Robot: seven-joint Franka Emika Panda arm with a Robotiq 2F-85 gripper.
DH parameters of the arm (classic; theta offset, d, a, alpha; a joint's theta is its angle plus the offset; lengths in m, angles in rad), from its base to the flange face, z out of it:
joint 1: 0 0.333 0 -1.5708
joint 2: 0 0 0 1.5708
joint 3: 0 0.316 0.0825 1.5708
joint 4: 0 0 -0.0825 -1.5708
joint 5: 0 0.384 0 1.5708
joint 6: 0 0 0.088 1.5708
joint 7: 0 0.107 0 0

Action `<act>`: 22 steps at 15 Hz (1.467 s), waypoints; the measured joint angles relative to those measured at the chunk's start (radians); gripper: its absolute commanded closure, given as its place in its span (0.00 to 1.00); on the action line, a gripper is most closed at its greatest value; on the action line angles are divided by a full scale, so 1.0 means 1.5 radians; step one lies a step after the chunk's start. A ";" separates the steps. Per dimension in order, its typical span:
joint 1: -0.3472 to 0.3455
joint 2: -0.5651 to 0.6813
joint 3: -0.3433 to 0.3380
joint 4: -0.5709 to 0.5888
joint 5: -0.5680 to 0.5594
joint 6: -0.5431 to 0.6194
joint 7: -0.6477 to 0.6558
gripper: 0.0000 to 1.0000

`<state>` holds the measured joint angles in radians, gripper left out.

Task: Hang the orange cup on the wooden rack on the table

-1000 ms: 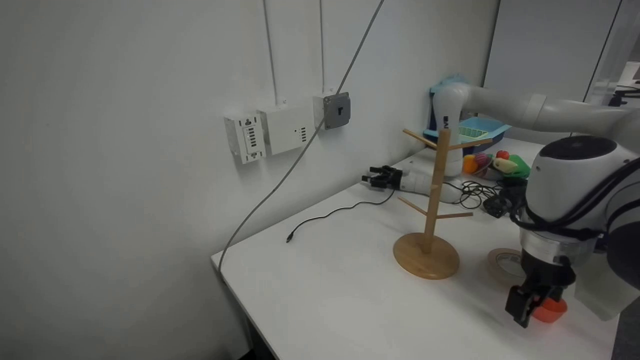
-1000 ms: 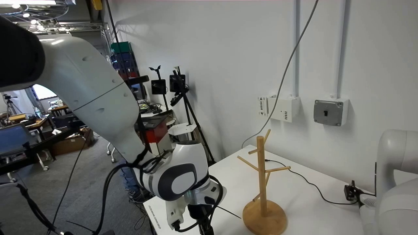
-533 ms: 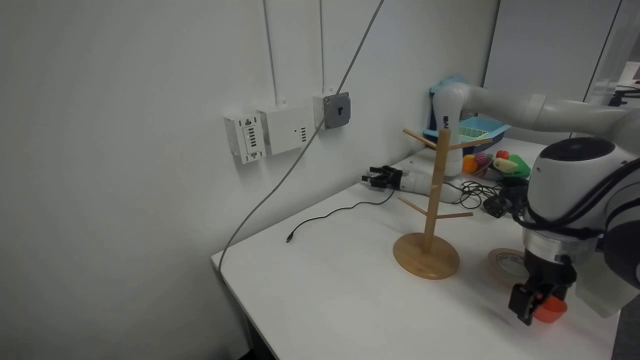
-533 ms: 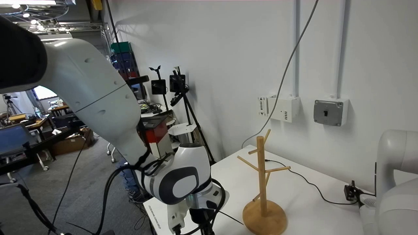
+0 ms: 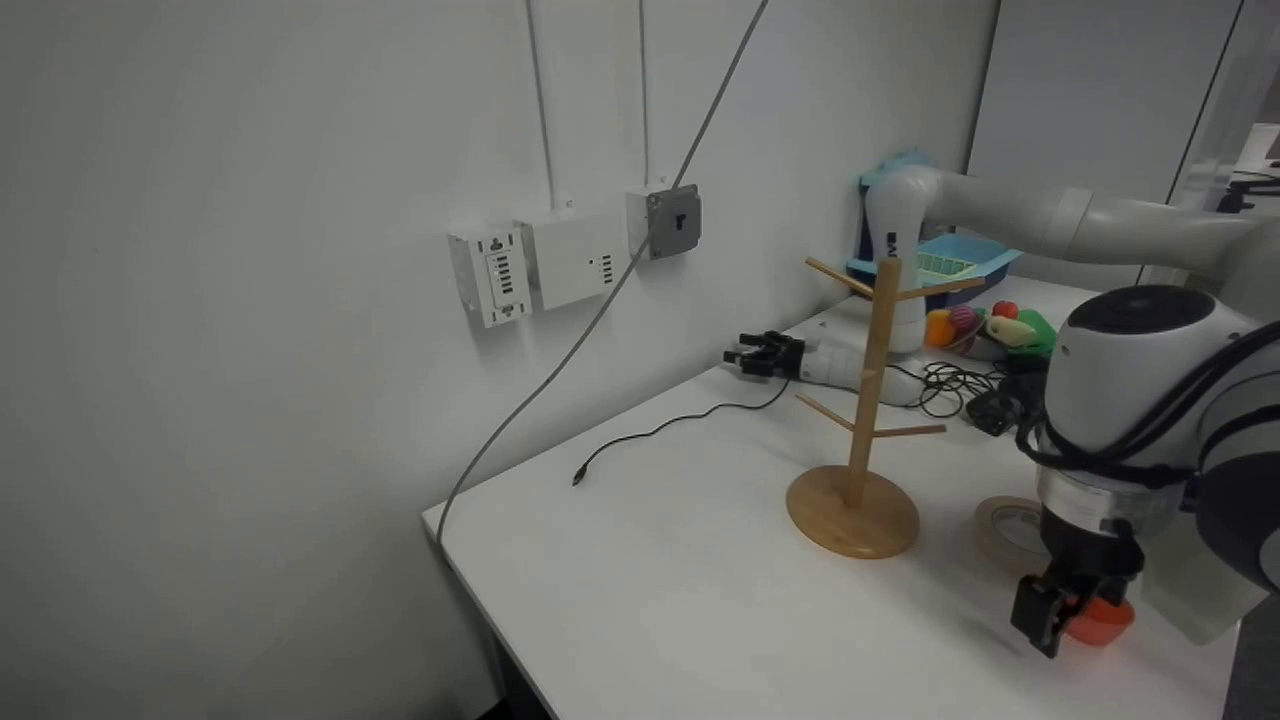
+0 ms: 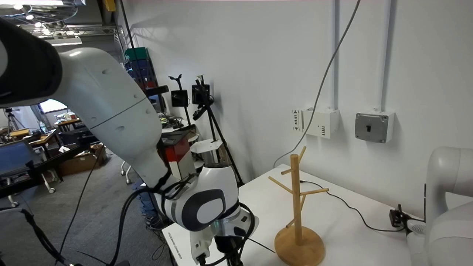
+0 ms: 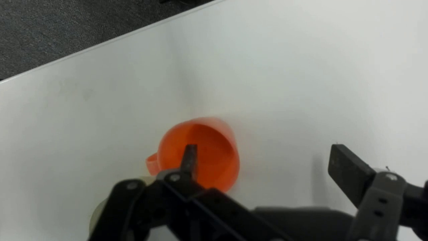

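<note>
Slightly shifted from half a second ago, the gripper (image 7: 262, 154) stands wide and empty by the cup (image 7: 214, 150), which I see on the table (image 7: 284, 73), off toward one finger (image 7: 189, 162) that overlaps it in the wrist view, handle (image 7: 152, 164) pointing away from the gap

A long white ceiling lamp (image 6: 31, 2) glares in a corner of an exterior view, with highlights on the glossy white robot arm (image 6: 111, 92) and a soft shadow on the plain white wall (image 6: 240, 44) beside the square grey-faced switch box (image 6: 371, 128). In an exterior view, the wall (image 5: 250, 300) looks dim grey. In the wrist view, a faint shadow lies near a fingertip (image 7: 349, 174) of the blurred black two-finger gripper (image 7: 264, 150), and the orange-red plastic cup (image 7: 214, 157) tints the smooth white tabletop (image 7: 284, 67) peach.
</note>
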<state>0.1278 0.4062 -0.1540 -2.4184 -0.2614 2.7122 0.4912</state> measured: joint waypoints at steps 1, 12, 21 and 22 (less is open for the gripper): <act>0.002 0.004 0.000 0.002 0.001 0.000 0.001 0.00; 0.004 0.017 -0.002 0.011 0.031 0.001 0.001 0.62; 0.004 0.017 -0.006 0.014 0.037 0.001 0.001 0.99; 0.004 0.017 -0.006 0.015 0.037 0.001 0.001 0.99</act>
<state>0.1332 0.4315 -0.1638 -2.3964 -0.2065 2.7143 0.4925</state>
